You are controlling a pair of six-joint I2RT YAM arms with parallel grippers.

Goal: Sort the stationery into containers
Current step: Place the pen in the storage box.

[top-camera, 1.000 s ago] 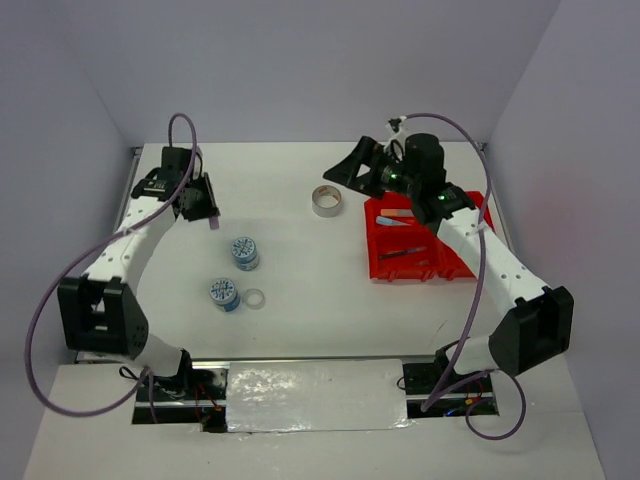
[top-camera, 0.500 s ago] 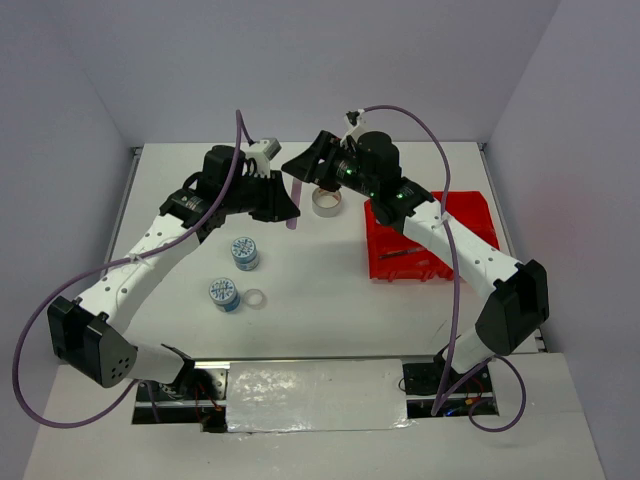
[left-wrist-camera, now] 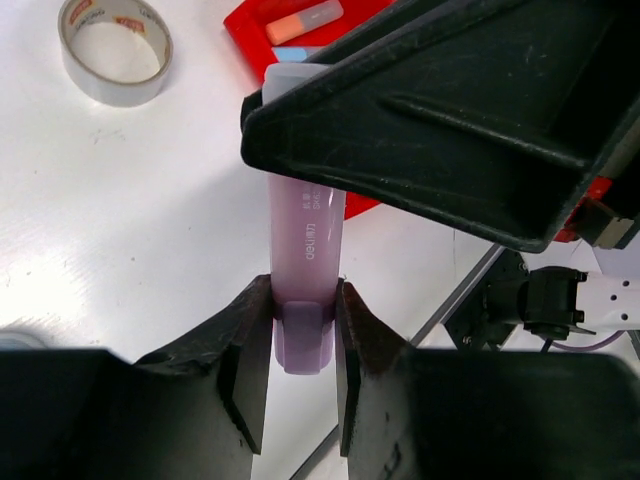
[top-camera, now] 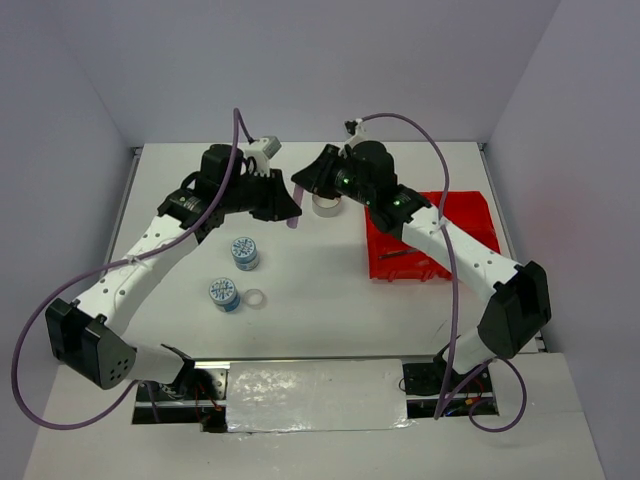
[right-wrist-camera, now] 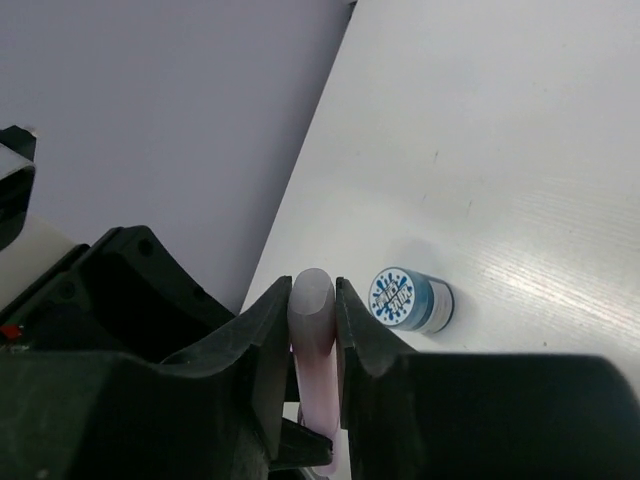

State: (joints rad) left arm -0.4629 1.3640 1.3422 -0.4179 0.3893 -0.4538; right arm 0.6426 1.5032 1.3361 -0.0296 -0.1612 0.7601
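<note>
**A:** What is sitting nearest the arm bases?

**B:** A blue-white patterned tub [top-camera: 224, 293] is standing on the white table [top-camera: 330, 320], left of centre. The small clear tape ring [top-camera: 262, 298] is lying just to its right. A second patterned tub [top-camera: 245, 252] is standing a little farther back.

**A:** And the grippers?

**B:** Both are meeting above the table's far middle. The left gripper [left-wrist-camera: 303, 300] is reaching in from the left, its fingers narrowed and pinching one end of the lilac marker [left-wrist-camera: 305, 230]. The right gripper [right-wrist-camera: 312, 290] is coming in from the right, and it is clamping the marker's other end between its own fingers.

**A:** So where is the marker hanging?

**B:** It is hanging off the table between the two grippers, gripped at both ends, near the grey tape roll [left-wrist-camera: 110, 95].

**A:** And the containers?

**B:** The red bin [top-camera: 472, 218] is sitting at the right, passing under the right arm. The orange marker [left-wrist-camera: 305, 20] is lying inside it with the light-blue marker [left-wrist-camera: 300, 52] just beside it. I cannot tell which compartment they are in.
</note>
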